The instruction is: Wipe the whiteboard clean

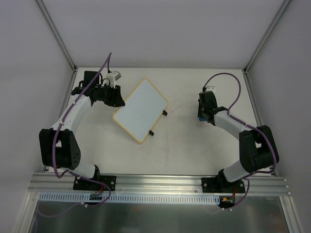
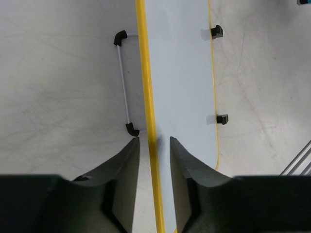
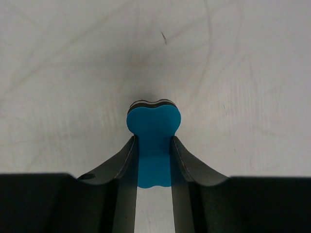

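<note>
The whiteboard (image 1: 141, 109) lies at an angle on the table, white with a thin yellow rim and two black tabs (image 1: 164, 113) on its right edge. No marks show on it. My left gripper (image 1: 118, 100) is at its upper-left edge. In the left wrist view the whiteboard (image 2: 180, 73) runs up the frame, and the left gripper (image 2: 154, 141) is open with the yellow rim between the jaws, a gap on each side. My right gripper (image 1: 200, 118) is right of the board, over bare table. In the right wrist view it (image 3: 154, 138) is shut on a blue eraser (image 3: 154, 124).
A thin white wire handle (image 2: 123, 82) with black ends lies on the table beside the board's rim. White walls and aluminium posts (image 1: 57, 34) enclose the table. A metal rail (image 1: 160, 182) runs along the near edge. Purple cables trail along both arms.
</note>
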